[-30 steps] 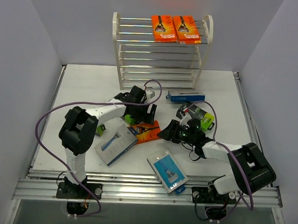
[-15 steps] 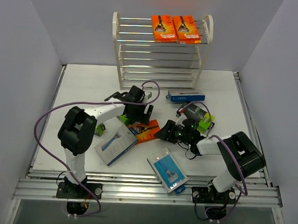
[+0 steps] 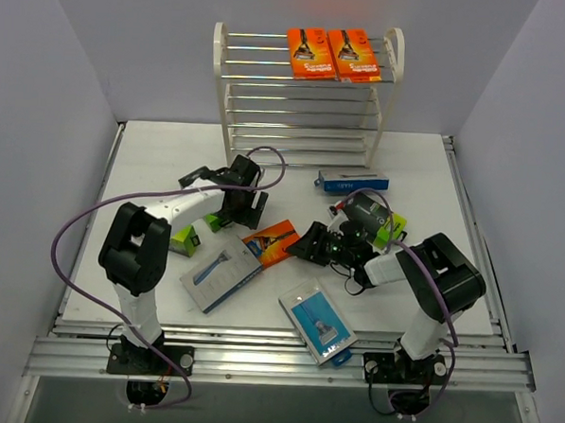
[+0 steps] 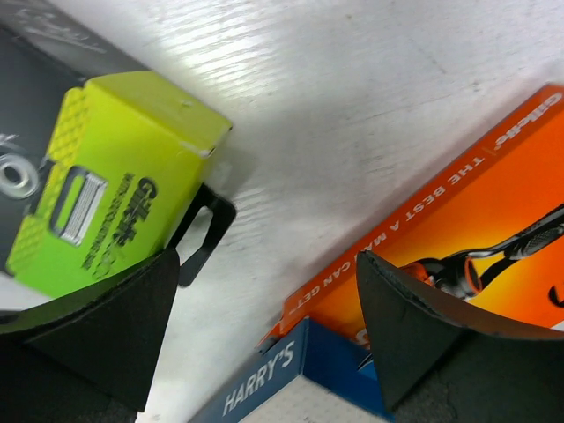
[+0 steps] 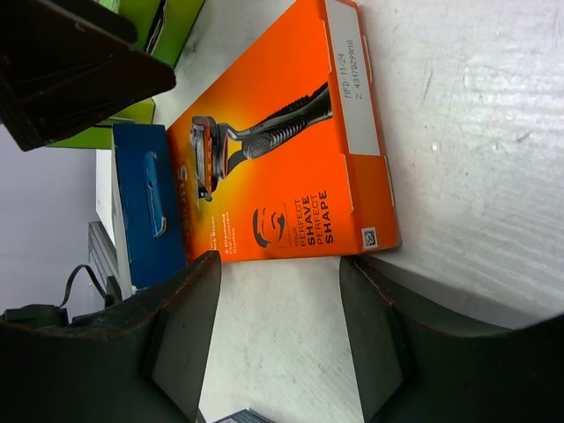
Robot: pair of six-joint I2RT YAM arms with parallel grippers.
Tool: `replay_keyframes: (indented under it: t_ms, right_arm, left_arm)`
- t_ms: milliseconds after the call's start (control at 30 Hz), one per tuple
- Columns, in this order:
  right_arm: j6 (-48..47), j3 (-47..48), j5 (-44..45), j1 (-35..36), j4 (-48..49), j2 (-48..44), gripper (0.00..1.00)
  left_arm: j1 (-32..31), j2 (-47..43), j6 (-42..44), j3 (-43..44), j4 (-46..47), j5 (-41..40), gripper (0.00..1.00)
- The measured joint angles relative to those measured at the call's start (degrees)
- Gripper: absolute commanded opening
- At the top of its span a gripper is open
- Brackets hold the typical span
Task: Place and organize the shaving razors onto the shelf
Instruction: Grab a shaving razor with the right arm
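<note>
The white shelf (image 3: 232, 124) stands at the back with two orange razor cards (image 3: 331, 55) on its top tier. A third orange card (image 3: 273, 241) (image 5: 273, 150) (image 4: 493, 211) lies flat on the table. My right gripper (image 3: 304, 248) (image 5: 280, 326) stands open just right of that card, with bare table between its fingers. My left gripper (image 3: 227, 218) (image 4: 264, 308) hangs open and empty between a black-and-lime box (image 3: 184, 237) (image 4: 115, 176) and the orange card. A blue-grey pack (image 3: 220, 273) (image 4: 282, 379) (image 5: 145, 203) lies beside the card, partly over its edge.
Another blue-grey pack (image 3: 318, 319) lies near the front edge. A blue box (image 3: 352, 182) rests in front of the shelf. A second black-and-lime box (image 3: 377, 216) sits behind the right wrist. Purple cables loop over both arms.
My left gripper has drawn back to the left, off the orange card, which now shows whole. The right gripper slid a little left toward the card's edge.
</note>
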Motion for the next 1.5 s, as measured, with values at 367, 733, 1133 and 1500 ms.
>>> replay_keyframes:
  t_ms: [367, 733, 1133, 1500]
  right_arm:
    - [-0.1, 5.2, 0.4, 0.0, -0.5, 2.4, 0.52]
    - [-0.1, 11.8, 0.5, 0.0, -0.4, 9.3, 0.52]
    - [-0.1, 12.3, 0.5, 0.0, 0.1, 9.6, 0.52]
    - [1.3, 8.1, 0.4, 0.0, 5.6, 9.5, 0.51]
  left_arm:
    - [-0.7, -4.6, 2.3, 1.2, -2.1, -4.4, 0.91]
    - [-1.5, -5.1, 1.4, 1.2, -0.8, 5.6, 0.91]
    - [-1.2, 2.2, -3.5, 1.2, 1.1, 15.2, 0.90]
    - [1.7, 5.1, -7.2, 1.2, 3.8, 21.4, 0.82]
